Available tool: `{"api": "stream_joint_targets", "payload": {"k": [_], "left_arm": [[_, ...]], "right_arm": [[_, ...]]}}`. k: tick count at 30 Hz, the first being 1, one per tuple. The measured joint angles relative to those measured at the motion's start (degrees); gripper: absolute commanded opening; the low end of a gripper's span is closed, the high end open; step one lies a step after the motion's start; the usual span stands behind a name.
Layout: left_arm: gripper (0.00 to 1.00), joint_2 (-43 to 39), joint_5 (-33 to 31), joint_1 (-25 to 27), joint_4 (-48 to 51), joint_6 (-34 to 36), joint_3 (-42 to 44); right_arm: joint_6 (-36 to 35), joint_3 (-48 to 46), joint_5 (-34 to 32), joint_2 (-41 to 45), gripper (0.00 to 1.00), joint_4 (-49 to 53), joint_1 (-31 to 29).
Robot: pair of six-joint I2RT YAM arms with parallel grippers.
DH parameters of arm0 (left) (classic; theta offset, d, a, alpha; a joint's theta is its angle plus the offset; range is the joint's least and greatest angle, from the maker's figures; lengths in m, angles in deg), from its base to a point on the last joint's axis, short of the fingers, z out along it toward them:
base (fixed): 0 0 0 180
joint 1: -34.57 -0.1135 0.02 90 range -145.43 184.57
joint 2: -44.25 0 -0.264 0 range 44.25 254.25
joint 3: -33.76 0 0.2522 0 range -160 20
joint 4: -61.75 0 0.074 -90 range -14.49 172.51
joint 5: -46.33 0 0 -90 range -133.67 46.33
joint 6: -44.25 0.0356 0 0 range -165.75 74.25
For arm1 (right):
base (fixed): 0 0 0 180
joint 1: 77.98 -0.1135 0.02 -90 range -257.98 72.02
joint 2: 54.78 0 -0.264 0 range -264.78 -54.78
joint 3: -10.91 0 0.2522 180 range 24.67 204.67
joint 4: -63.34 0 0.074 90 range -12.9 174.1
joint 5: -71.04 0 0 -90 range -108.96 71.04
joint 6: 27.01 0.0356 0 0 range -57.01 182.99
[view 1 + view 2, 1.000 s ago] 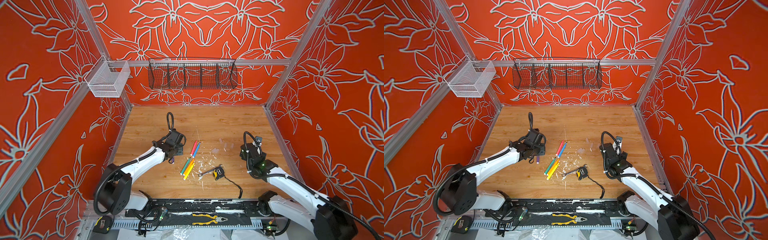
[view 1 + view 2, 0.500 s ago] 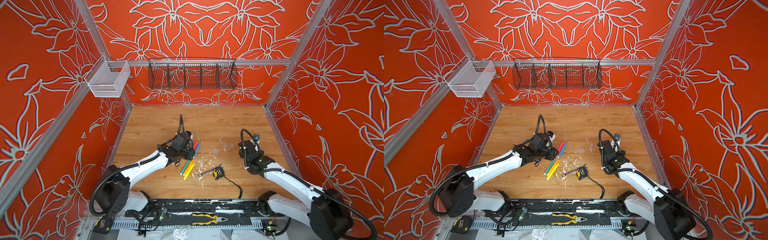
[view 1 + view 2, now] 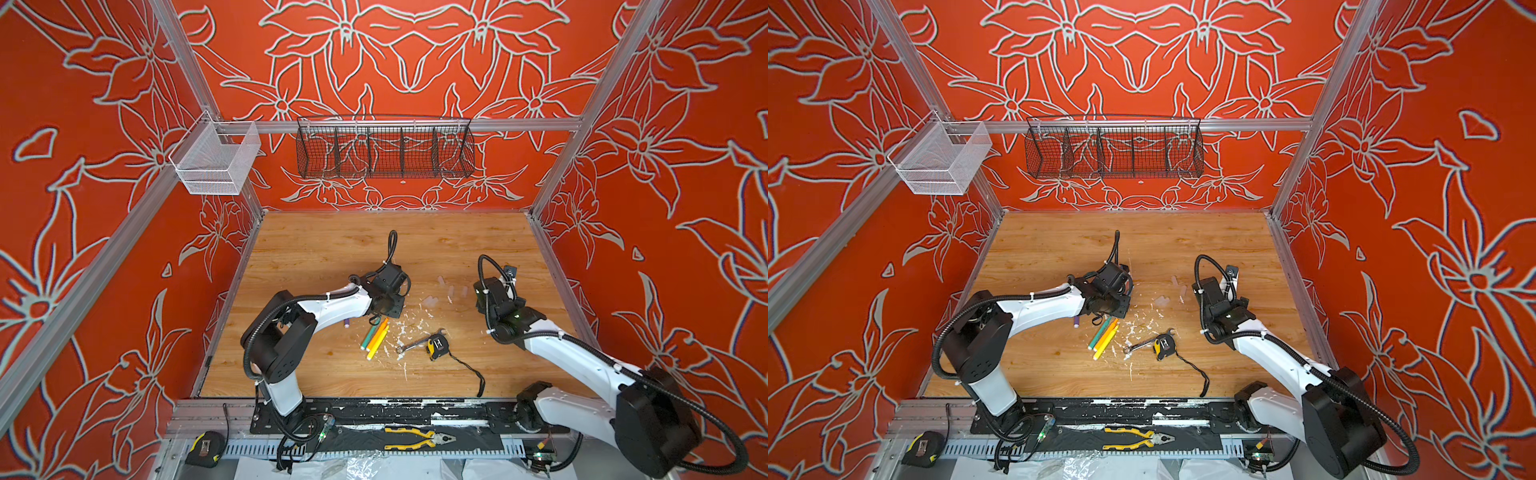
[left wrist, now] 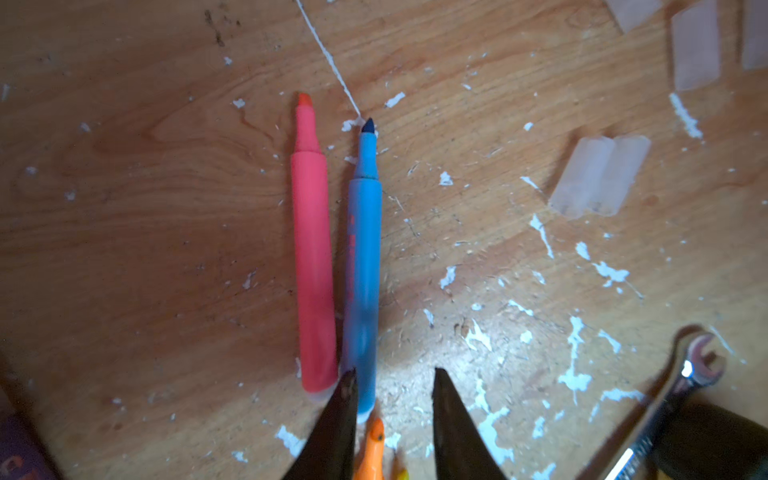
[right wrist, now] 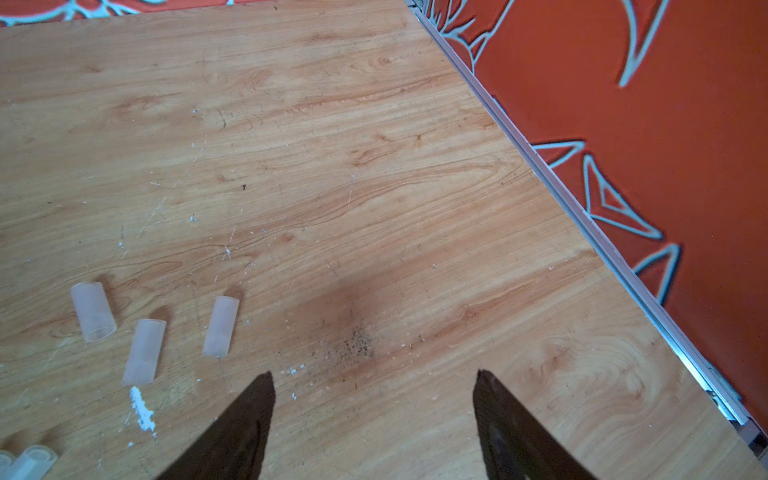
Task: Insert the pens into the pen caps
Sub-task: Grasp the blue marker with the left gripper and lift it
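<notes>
since the earlier frame, the left gripper (image 4: 392, 415) has swung right over the pens and now hovers low at the butt end of the blue pen (image 4: 364, 266), fingers (image 4: 332, 432) partly spread and gripping nothing. beside it the pink pen (image 4: 312, 266) lies parallel, touching. right gripper (image 5: 374, 399) hangs with fingers wide apart above bare tabletop (image 5: 374, 166), 3 pen caps (image 5: 143, 351) nearby.

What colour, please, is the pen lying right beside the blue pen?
Pink, with an orange-red tip; the pink pen shows best in the left wrist view.
</notes>
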Motion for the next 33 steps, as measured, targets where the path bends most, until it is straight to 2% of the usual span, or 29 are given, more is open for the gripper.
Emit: {"api": "stream_joint_targets", "payload": {"k": [8,15,18,21,27,30,33], "left_arm": [[0.25,6.91,-1.66,0.0,4.11,-0.04,-4.85],[0.21,9.27,-2.78,0.11,5.53,-0.24,-7.96],[0.17,9.62,-3.56,0.37,5.81,-0.5,-8.44],[0.09,9.62,-4.02,0.55,6.01,-0.85,-8.5],[0.03,9.55,-4.42,0.72,6.19,-0.85,-8.59],[0.02,8.66,-3.96,0.74,6.95,-0.9,-8.37],[0.0,4.52,-3.21,1.05,7.23,-0.87,-6.64]], "right_arm": [[0.04,0.68,-0.02,-0.79,0.76,0.7,-0.07],[0.04,0.76,-0.02,-1.31,0.75,0.92,-0.17],[0.04,0.76,-0.04,-1.31,0.75,1.07,-0.17],[0.07,0.79,-0.07,-1.42,0.74,1.27,-0.35],[0.68,0.9,-0.68,-1.16,0.74,2.03,-1.03],[2.25,0.9,0.0,1.42,0.73,3.45,-1.11],[4.28,0.83,4.74,7.96,0.73,4.96,-1.11]]}}
